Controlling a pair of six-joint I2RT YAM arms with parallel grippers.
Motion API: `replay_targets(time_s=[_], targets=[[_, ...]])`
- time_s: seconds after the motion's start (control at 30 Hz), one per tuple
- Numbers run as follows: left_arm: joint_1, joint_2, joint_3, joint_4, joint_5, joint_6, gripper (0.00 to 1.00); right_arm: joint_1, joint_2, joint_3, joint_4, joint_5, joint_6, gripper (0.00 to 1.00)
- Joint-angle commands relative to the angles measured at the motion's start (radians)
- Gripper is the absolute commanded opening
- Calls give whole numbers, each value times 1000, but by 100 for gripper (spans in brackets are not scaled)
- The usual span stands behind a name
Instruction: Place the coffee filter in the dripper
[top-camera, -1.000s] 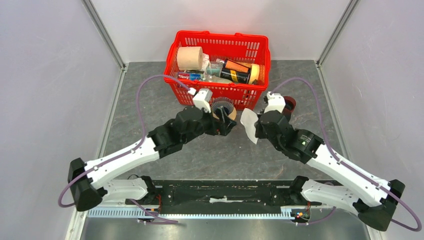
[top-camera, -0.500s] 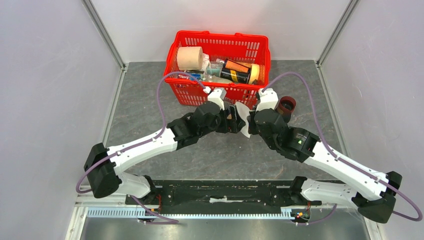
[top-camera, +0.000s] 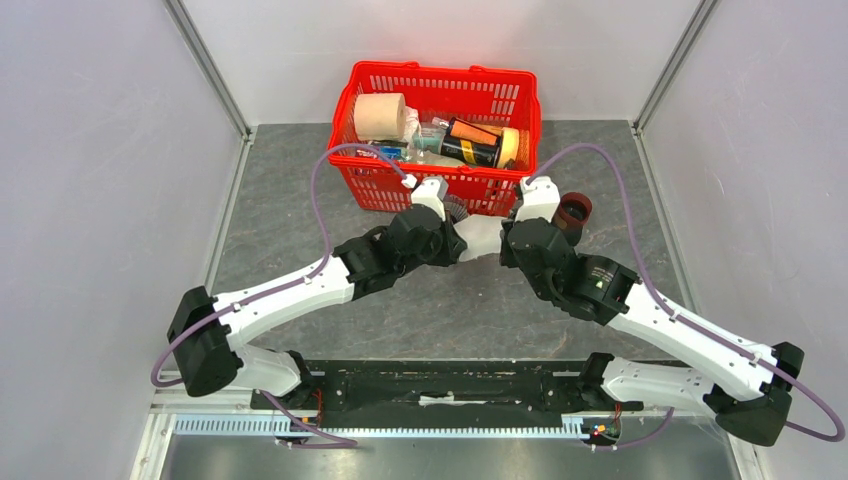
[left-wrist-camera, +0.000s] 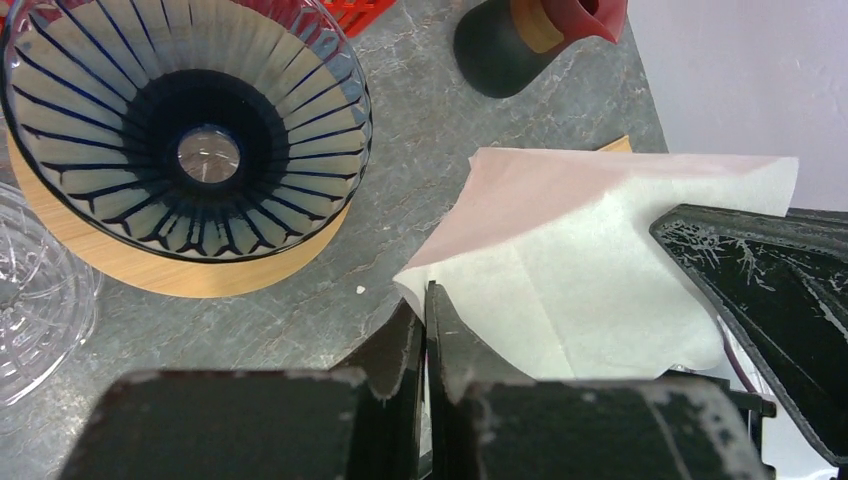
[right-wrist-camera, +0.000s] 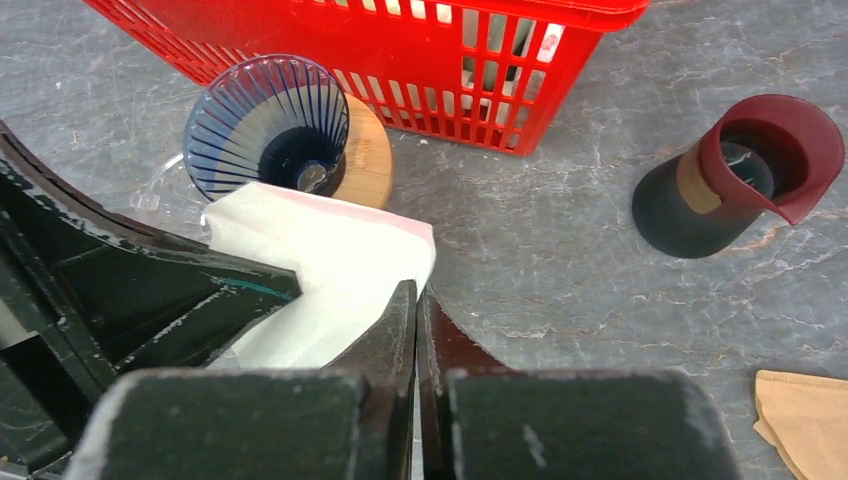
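A white paper coffee filter (top-camera: 480, 237) hangs between my two grippers, well above the table. My left gripper (left-wrist-camera: 425, 300) is shut on the filter's (left-wrist-camera: 600, 270) near corner. My right gripper (right-wrist-camera: 417, 297) is shut on the opposite edge of the filter (right-wrist-camera: 320, 265). The dripper (left-wrist-camera: 190, 130), a clear ribbed cone with dark ribs on a wooden collar, stands empty to the left of the filter, close to the basket. In the top view the dripper (top-camera: 457, 207) is partly hidden behind my left gripper (top-camera: 458, 243), which faces my right gripper (top-camera: 503, 245).
A red basket (top-camera: 437, 190) full of groceries stands right behind the dripper. A dark cup with a maroon rim (right-wrist-camera: 735, 180) sits to the right. A brown paper filter (right-wrist-camera: 805, 410) lies on the table near it. A clear glass vessel (left-wrist-camera: 30, 300) stands beside the dripper.
My left arm moved slightly down to the filter and its jaws went from open to shut on the corner. The filter now stretches flat between both grippers instead of hanging from the right one.
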Motion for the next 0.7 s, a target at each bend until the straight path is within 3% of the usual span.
replay_targets(time_s=[0.0,0.43,0.6,0.67], targets=[[-2,-34,28,-50,-94,-4,5,5,-32,25,-32,83,-11,0],[-2,-99,23,-106,-177,-13,4,5,-44,20,12,12,-22,0],[-2,-155,29,-31,-73,50,30,5,-35,53,91,-95,-33,0],[-2,-178,5,47,-9,53,46,5,-36,68,152,-119,-25,0]])
